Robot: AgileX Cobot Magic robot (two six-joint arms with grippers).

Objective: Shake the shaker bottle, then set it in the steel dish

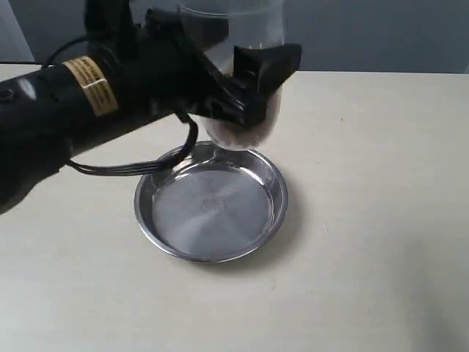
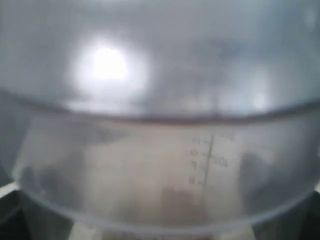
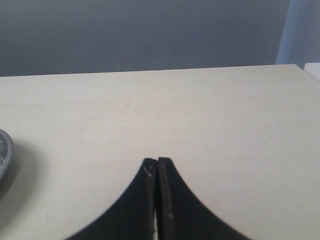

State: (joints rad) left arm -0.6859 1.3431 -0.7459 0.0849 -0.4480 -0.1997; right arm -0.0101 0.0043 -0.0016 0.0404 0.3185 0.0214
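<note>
From my console, the exterior view gives me the whole picture: the left gripper (image 1: pixel 253 84) is clamped across the shaker bottle (image 1: pixel 242 26), one black finger on each side of its clear wall. The bottle is held in the air, well above the far rim of the steel dish (image 1: pixel 212 213), and brown bits are gathered in its narrow lower end. From this angle that end overlaps the rim without touching it. The left wrist view shows none of the dish. It is filled by the shaker bottle (image 2: pixel 160 165), blurred and frosted, but it gives me a column of printed measuring marks (image 2: pixel 207 160) that the exterior view never resolves. Only the right wrist view shows the right gripper (image 3: pixel 157 162). Its two dark fingers are pressed together with nothing between them, low over the pale table (image 3: pixel 200 110) and well apart from the steel dish (image 3: pixel 3 150), which appears as a sliver of rim at the frame edge.
</note>
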